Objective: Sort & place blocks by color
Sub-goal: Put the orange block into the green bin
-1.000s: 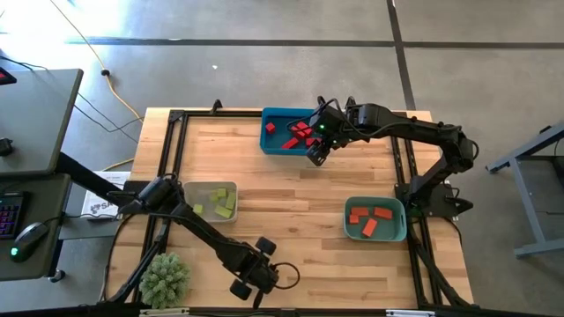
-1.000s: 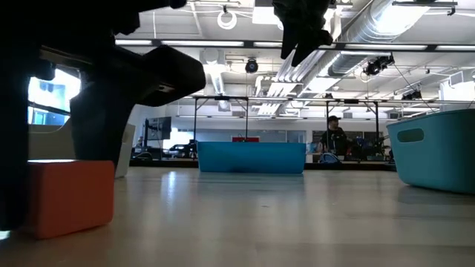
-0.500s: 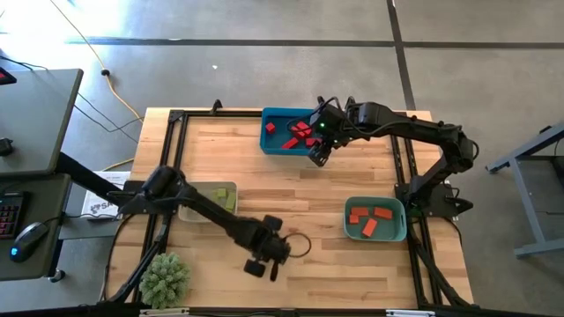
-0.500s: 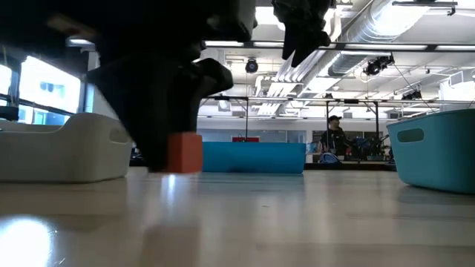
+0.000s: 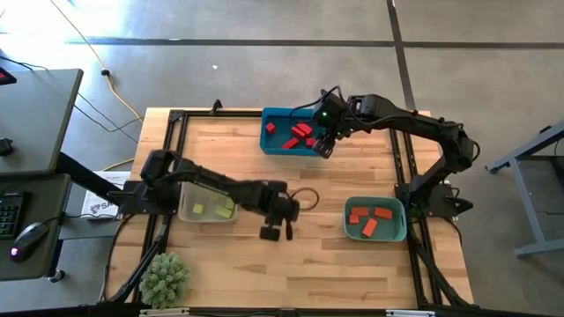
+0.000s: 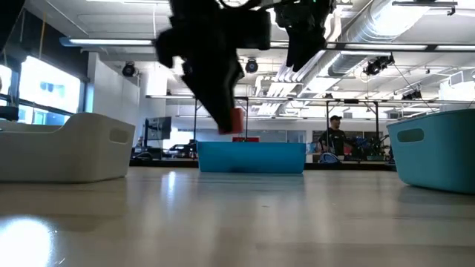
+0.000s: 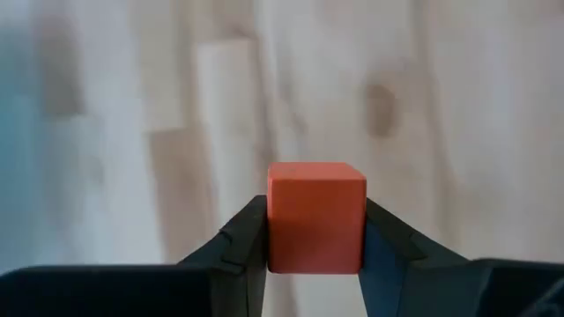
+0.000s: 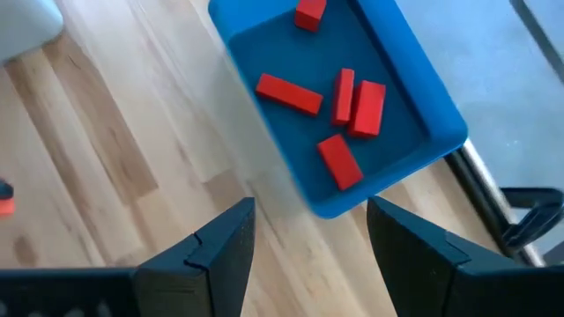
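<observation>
Left gripper (image 7: 315,251) fingers clamping orange-red cube (image 7: 315,216) above bench (image 5: 264,264), right gripper (image 8: 308,246) wide over blue tray (image 8: 414,106) of red blocks (image 8: 352,101).

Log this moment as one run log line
left gripper: shut on orange-red block, above mid-table | right gripper: open, empty, by blue tray | teal tray: holds orange-red blocks

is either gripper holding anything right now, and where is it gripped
The left gripper holds an orange-red block, pinched by two opposite side faces, above the table. The right gripper is open and empty beside the blue tray.
</observation>
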